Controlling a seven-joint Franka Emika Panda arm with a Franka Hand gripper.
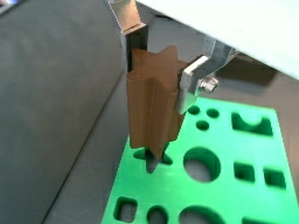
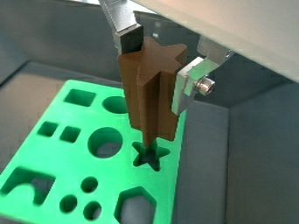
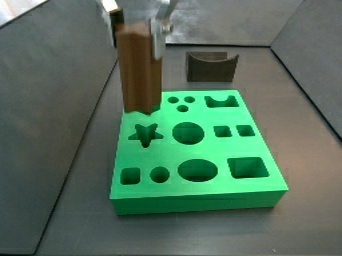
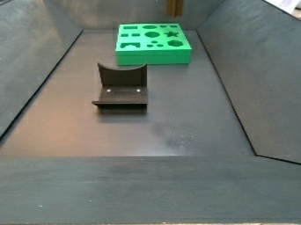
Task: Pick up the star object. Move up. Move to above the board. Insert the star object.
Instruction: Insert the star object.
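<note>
My gripper (image 1: 163, 70) is shut on the star object (image 1: 152, 101), a tall brown ridged column held upright by its upper end. Both wrist views show this, with a finger (image 2: 131, 39) on each side of it (image 2: 152, 96). The board (image 3: 201, 185) is a bright green block with many cut-outs. In a side view the star object (image 3: 138, 70) hangs from the gripper (image 3: 140, 25), its lower end a little above the board's star cut-out (image 3: 144, 132). That cut-out lies directly below the column in both wrist views (image 2: 149, 156). The far side view shows the board (image 4: 153, 54) but not the gripper.
The fixture (image 4: 121, 88), a dark bracket with a curved notch, stands on the dark floor apart from the board, and shows behind the board in a side view (image 3: 210, 66). Grey sloping walls (image 3: 54, 110) enclose the floor on all sides.
</note>
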